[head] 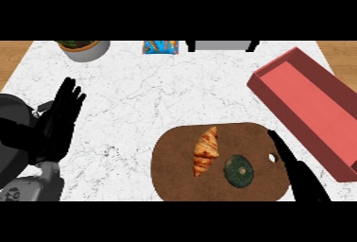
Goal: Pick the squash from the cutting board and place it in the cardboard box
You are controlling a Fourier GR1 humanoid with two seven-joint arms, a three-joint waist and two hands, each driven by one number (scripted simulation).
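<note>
The squash, untouched on the cutting board right of a croissant, is approached by the straight-fingered right hand; closure round it, then carriage to the red box far right, is judged next.

On the white marble table, my right hand stretches open over the brown wooden cutting board, beside the round dark-green squash and golden croissant.
</note>
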